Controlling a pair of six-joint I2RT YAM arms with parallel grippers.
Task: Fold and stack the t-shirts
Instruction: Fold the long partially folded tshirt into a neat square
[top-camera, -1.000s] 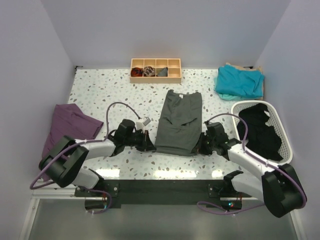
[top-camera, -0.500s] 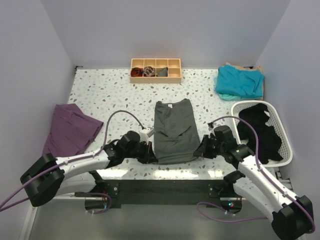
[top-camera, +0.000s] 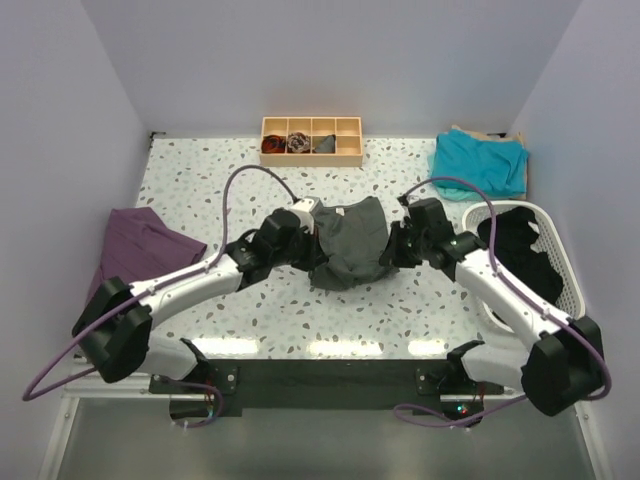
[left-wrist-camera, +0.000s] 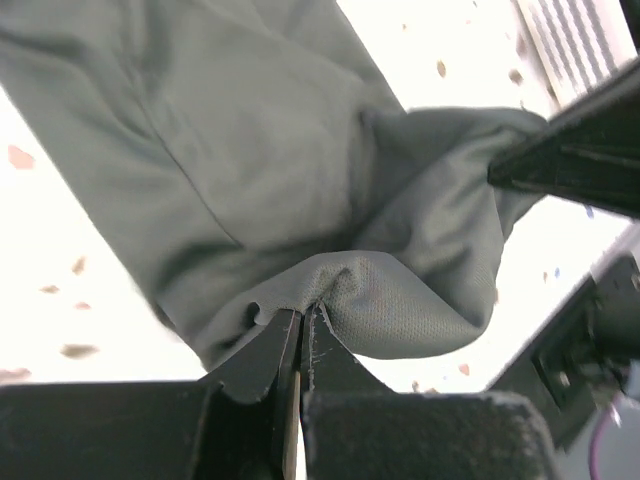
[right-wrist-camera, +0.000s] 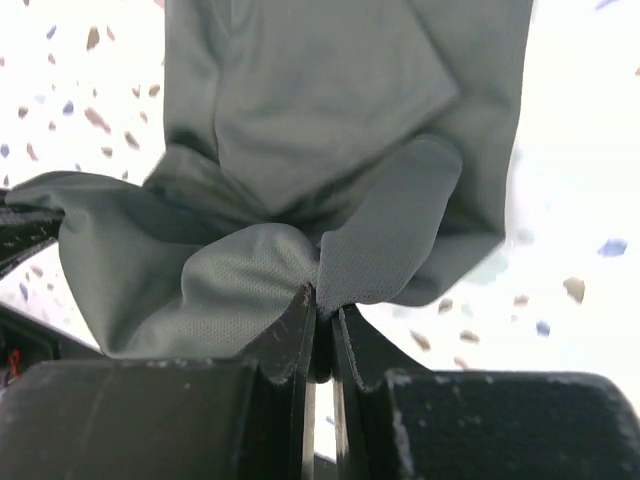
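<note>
I had the grey t-shirt (top-camera: 348, 245) at the middle of the top frame, bunched and partly lifted off the worktop (top-camera: 200, 180), slung between my two hands. The left hand (left-wrist-camera: 300, 322) was clenched on a pinch of the shirt's edge, with cloth puckering out of the closed fingers at the bottom centre of the left wrist frame. The right hand (right-wrist-camera: 320, 300) was likewise clamped on a fold of the same shirt, low in its own frame. Whether each pinch had caught one layer or two I could not quite tell, as the cloth was heaped over the tips. The shirt looked light, thin and limp, sagging between the grips, so I judged it would drape and slip rather than keep a crease. The outer corners of an edge, held taut and level, seemed the best places to grip. The teal t-shirt (top-camera: 478, 163) lay folded at the upper right, just above the white basket (top-camera: 568, 285).
</note>
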